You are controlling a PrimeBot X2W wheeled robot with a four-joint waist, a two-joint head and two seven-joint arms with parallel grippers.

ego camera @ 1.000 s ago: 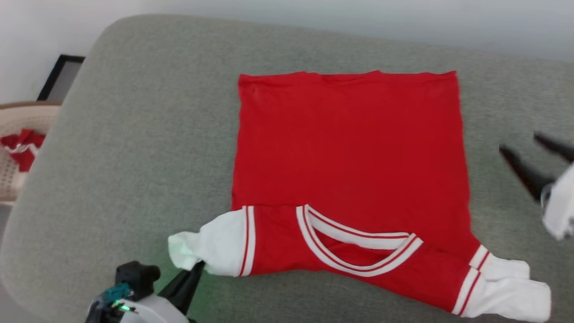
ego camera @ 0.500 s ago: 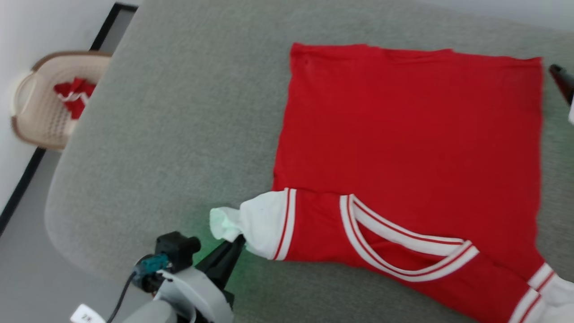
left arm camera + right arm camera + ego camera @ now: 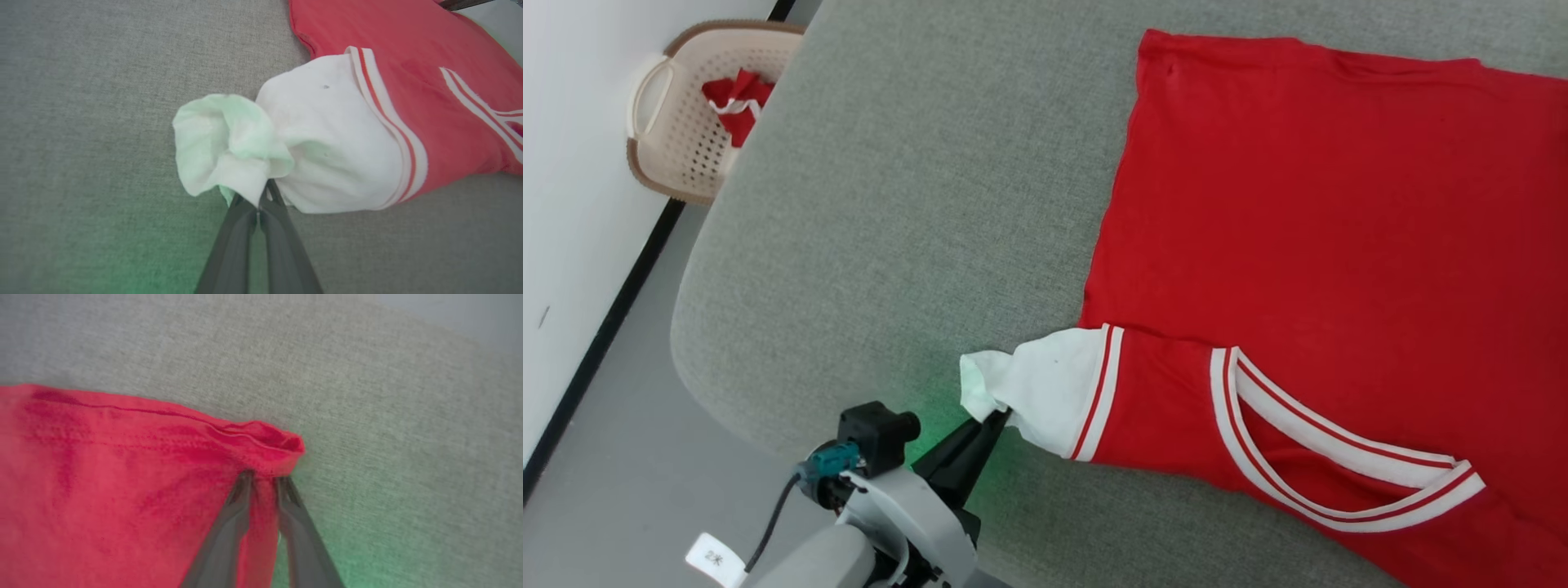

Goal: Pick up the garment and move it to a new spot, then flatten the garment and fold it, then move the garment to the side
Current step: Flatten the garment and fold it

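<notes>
White jersey cloth is nipped between the pressed-together fingertips of the left gripper [image 3: 261, 195]. It is the bunched end of the garment's short sleeve [image 3: 331, 134], puckered into a rosette just above the tips. In the head view the sleeve runs rightward from that pinch, through its striped trim, into the red body of the garment [image 3: 1298, 204]. The garment lies spread flat on the grey upholstered surface [image 3: 890, 204], with its striped V-collar [image 3: 1339, 441] toward the near edge and its hem toward the far edge. So the shirt lies to the right of and beyond this gripper, its long axis running near to far.

The right gripper [image 3: 265, 479] is at a corner of the hem [image 3: 282, 447]. Its fingers stand narrowly apart with red cloth between them and the hem lipped up at the tips, which reads as a pinch.

With one hold on the sleeve and one on the hem, the coming move looks like a lift or a tensioning pull. Open room lies leftward, a broad bare stretch of grey reaching the left edge. The rounded near-left corner is close under the left gripper, with floor [image 3: 645, 408] beyond it. A beige laundry basket [image 3: 678, 155] stands off the far-left corner.
</notes>
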